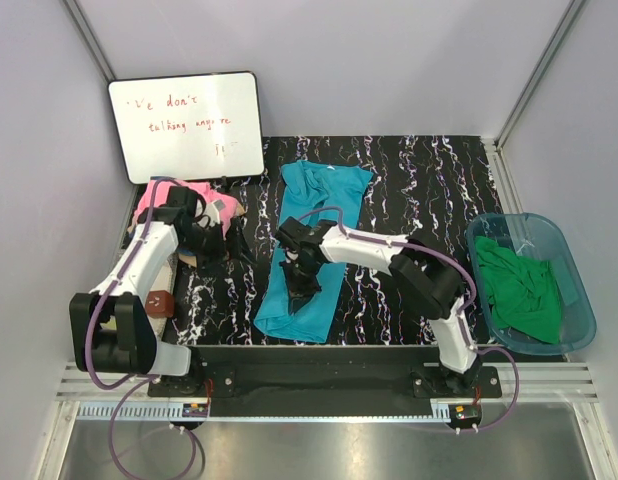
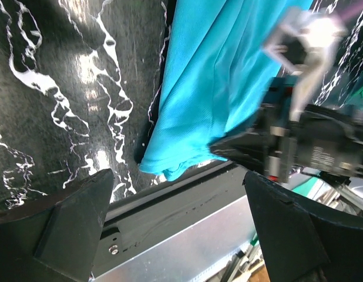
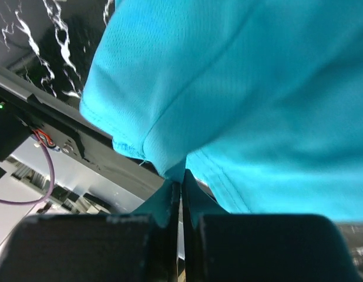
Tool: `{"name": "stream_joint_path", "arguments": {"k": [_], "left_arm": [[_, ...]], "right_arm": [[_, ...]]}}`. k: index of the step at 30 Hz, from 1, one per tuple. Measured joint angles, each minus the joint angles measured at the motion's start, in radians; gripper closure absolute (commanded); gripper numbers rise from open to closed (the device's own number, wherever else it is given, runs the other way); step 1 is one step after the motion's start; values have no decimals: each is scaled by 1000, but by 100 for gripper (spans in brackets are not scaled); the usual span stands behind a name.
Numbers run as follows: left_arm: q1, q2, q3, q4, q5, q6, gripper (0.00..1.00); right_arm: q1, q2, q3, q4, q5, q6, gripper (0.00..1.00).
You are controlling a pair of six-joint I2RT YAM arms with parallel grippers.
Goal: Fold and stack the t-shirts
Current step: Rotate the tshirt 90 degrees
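A teal-blue t-shirt, folded into a long strip, lies down the middle of the black marbled mat. My right gripper is down on its near part and shut on a pinch of the teal cloth. A pink t-shirt is bunched at the far left of the mat. My left gripper hovers open between the pink t-shirt and the teal one, nothing between its fingers. In the left wrist view the teal t-shirt's near corner and the right arm show. Green t-shirts lie crumpled in the tub.
A translucent blue plastic tub sits off the mat's right edge. A whiteboard with red writing leans on the back wall at the left. The mat's near edge meets a black rail at the arm bases.
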Motion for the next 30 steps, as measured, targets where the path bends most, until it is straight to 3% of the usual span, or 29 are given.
{"name": "stream_joint_path", "arguments": {"k": [11, 16, 17, 20, 21, 24, 25, 30], "left_arm": [[0, 8, -35, 3, 10, 19, 1], [0, 27, -35, 8, 13, 19, 1], [0, 30, -35, 8, 13, 19, 1], [0, 37, -36, 8, 13, 20, 1], [0, 39, -36, 8, 13, 20, 1], [0, 41, -41, 13, 12, 19, 1], [-2, 41, -45, 14, 12, 19, 1], [-56, 41, -54, 24, -13, 19, 1]], "right_arm": [[0, -247, -53, -94, 43, 12, 96], [0, -207, -178, -114, 28, 11, 94], [0, -183, -194, -116, 26, 11, 76], [0, -111, -220, -129, 22, 10, 45], [0, -95, -221, -135, 21, 5, 28], [0, -92, -215, -148, 29, -2, 6], [0, -97, -210, -152, 39, -6, 0], [-4, -216, -164, -171, 140, -14, 0]]}}
